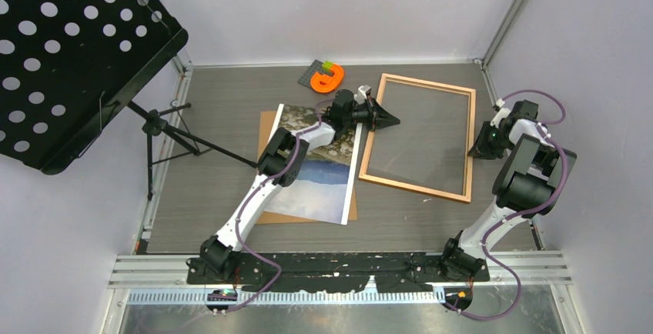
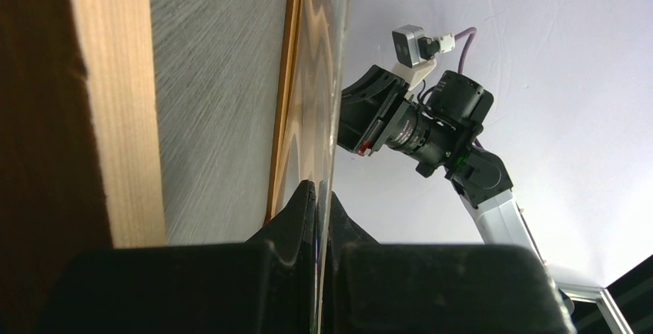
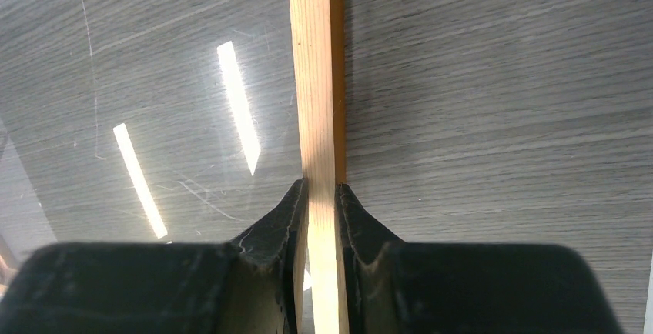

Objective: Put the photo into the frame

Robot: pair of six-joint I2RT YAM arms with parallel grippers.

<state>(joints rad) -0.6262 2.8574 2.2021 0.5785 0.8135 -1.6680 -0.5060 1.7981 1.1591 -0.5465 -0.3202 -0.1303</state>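
Observation:
The photo (image 1: pixel 323 180) lies face up on the brown backing board (image 1: pixel 266 130), left of centre, partly under my left arm. The light wood frame (image 1: pixel 416 188) lies flat to its right. My left gripper (image 1: pixel 389 121) is at the frame's left rail. In the left wrist view, the left gripper (image 2: pixel 323 192) is shut on the edge of a thin clear sheet (image 2: pixel 319 65), which sits over the frame's rail (image 2: pixel 115 103). My right gripper (image 1: pixel 476 149) is shut on the frame's right rail. In the right wrist view the rail (image 3: pixel 319 80) runs between the jaws of the right gripper (image 3: pixel 322 188).
A black perforated music stand (image 1: pixel 69 49) on tripod legs (image 1: pixel 177 138) fills the back left. An orange object (image 1: pixel 327 78) sits on a dark plate at the back, just behind the photo. White walls close in the table on three sides.

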